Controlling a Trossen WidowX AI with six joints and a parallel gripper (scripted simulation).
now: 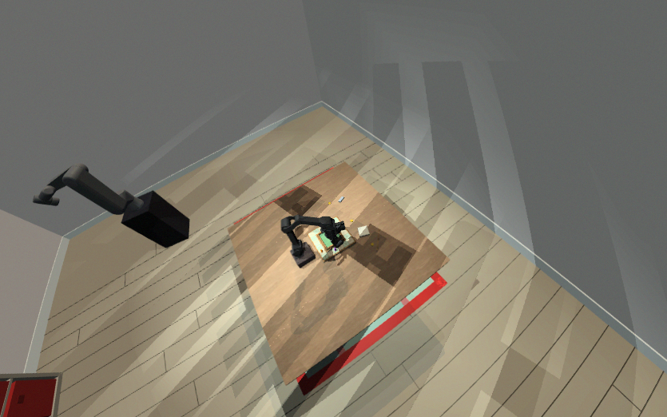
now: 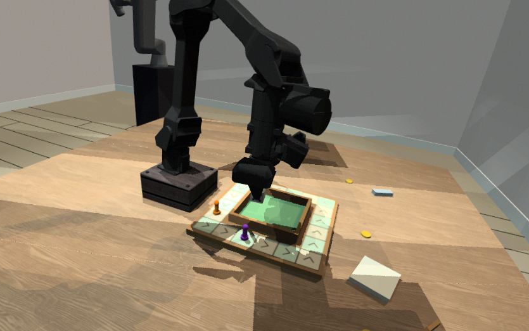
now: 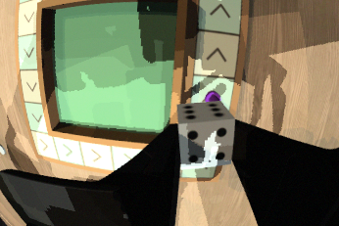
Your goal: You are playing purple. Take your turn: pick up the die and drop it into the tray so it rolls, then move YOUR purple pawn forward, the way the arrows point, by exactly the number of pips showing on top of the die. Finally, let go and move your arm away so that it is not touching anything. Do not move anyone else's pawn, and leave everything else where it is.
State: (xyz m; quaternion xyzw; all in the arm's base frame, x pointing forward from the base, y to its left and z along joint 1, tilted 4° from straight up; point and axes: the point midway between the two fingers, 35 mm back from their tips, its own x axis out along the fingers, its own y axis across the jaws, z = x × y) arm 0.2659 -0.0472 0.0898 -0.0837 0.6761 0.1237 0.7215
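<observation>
My gripper (image 3: 202, 129) (image 2: 257, 200) is shut on the die (image 3: 206, 135), a grey-white cube with black pips. In the wrist view the die shows six pips on one face and four on another. In the exterior view the fingertips are over the left part of the tray (image 2: 301, 222) (image 3: 180, 45), a brown-walled box with a green floor; their exact height is hard to tell. The purple pawn (image 2: 244, 233) (image 3: 213, 96) stands upright on a pale green square of the arrow track in front of the tray. The die is hidden in the exterior view.
An orange pawn (image 2: 216, 207) stands on the track left of the tray. The board's outer rim (image 2: 258, 257) surrounds the arrow squares. To the right lie a white block (image 2: 375, 279), a small light-blue bar (image 2: 382, 192) and yellow discs (image 2: 365, 234) (image 2: 348, 181).
</observation>
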